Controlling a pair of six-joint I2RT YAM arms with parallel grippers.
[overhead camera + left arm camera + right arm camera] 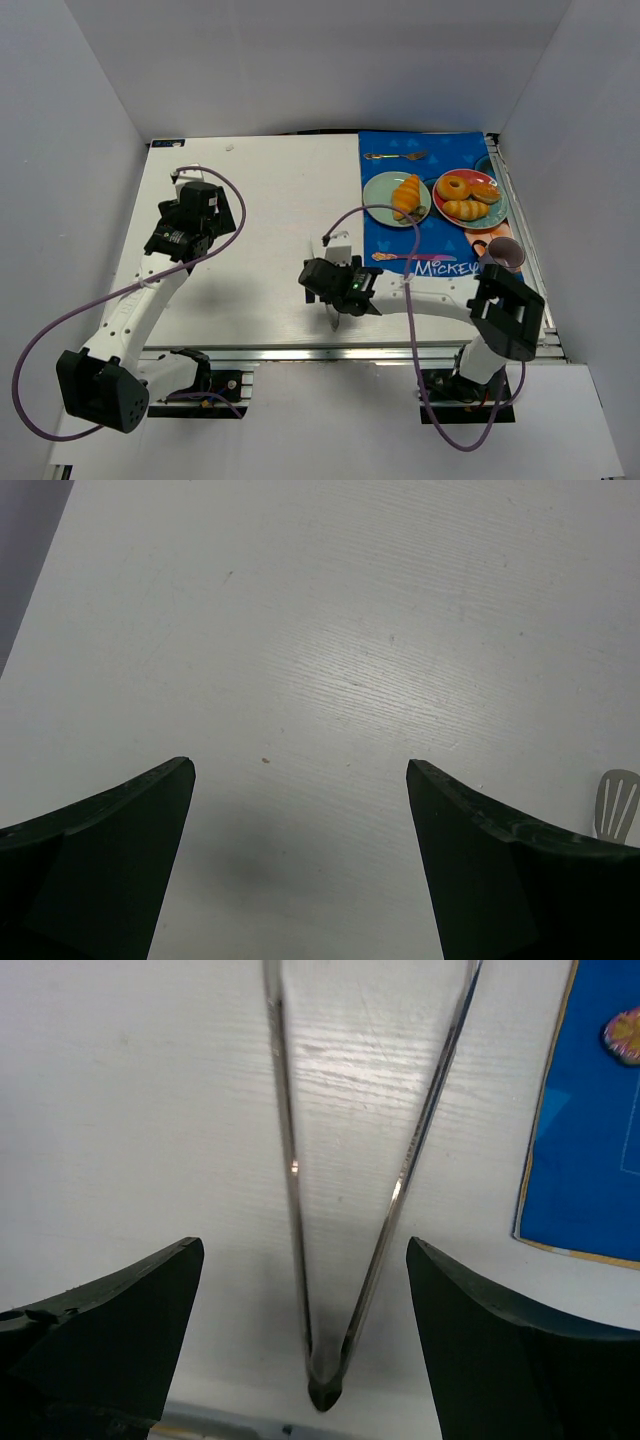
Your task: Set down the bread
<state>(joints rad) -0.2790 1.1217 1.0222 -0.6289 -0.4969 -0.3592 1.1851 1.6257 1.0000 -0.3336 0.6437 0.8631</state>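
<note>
Right fingers [110,1330] apart; beyond, ridged golden-orange bread [407,194]

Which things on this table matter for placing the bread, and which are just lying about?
For the job: the bread on the green plate; the tongs lying between the fingers of the open right gripper.

Lying about: pink plate of paler pastries, far utensil, near utensil, purple cup, blue mat; the left gripper, open over the table.

lighting: bright, even, from overhead; soft faint shadows. glare: sheen on table [380,660], glints on tongs [400,1175]. near foreground soft.
</note>
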